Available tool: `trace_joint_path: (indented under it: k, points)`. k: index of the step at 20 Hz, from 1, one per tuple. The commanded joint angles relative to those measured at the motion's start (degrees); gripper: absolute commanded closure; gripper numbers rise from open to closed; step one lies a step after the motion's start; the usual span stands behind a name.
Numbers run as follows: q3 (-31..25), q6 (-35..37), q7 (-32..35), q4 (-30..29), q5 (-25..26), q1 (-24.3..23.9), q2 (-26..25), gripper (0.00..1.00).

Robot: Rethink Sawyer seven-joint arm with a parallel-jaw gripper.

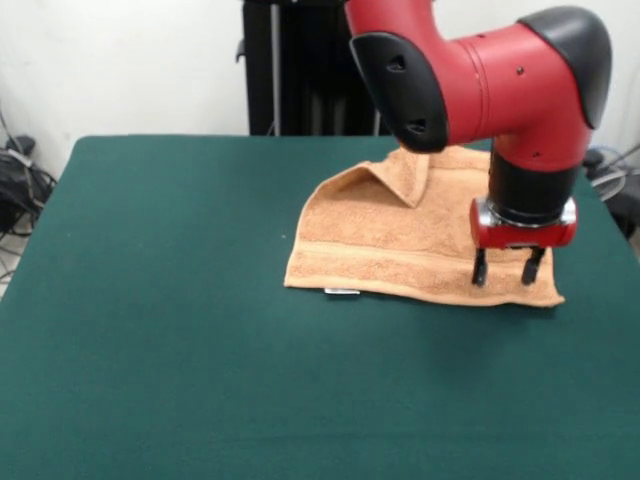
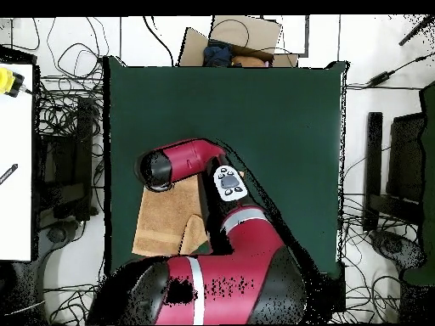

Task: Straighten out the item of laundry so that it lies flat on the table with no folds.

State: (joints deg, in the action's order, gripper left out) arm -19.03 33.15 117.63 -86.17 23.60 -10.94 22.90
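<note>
The tan-orange towel (image 1: 400,235) lies on the green table (image 1: 150,320) at its far right in the front view. Its far left corner is folded over into a raised flap (image 1: 405,175). A small white tag (image 1: 341,291) sticks out of its near edge. My gripper (image 1: 507,268) is open and points down at the towel's near right corner, its fingertips at or just above the cloth. In the overhead view the towel (image 2: 166,225) shows at the table's (image 2: 280,127) lower left, partly hidden by my arm (image 2: 183,161), which also hides the gripper.
The black pedestal (image 1: 290,70) stands behind the table's far edge. In the overhead view a cardboard box (image 2: 234,38) sits past the table's top edge. Cables (image 2: 64,110) and a white surface (image 2: 15,170) lie to the left, dark equipment (image 2: 395,178) to the right.
</note>
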Motion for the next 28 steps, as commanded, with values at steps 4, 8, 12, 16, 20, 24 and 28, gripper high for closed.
trace_joint_path:
  k: [4,8,12,16,20,24,28]
  points:
    - [-2.73,2.05,-2.75,-8.62,0.08,-2.83,2.25,0.00]
    - [-3.44,4.59,-3.49,-9.16,-0.83,-3.33,4.01,0.00]
    - [-3.72,4.87,-4.21,-11.88,-0.59,-4.40,6.51,0.00]
    - [-3.48,1.78,-3.81,-16.08,0.77,-5.80,8.08,0.00]
    - [-2.60,-2.55,-4.08,-16.05,3.92,-6.15,4.37,0.00]
    - [-0.32,-9.70,-3.37,-13.76,8.88,-5.48,-2.45,0.00]
    - [1.80,-14.47,-1.16,-11.47,13.11,-3.93,-6.83,0.00]
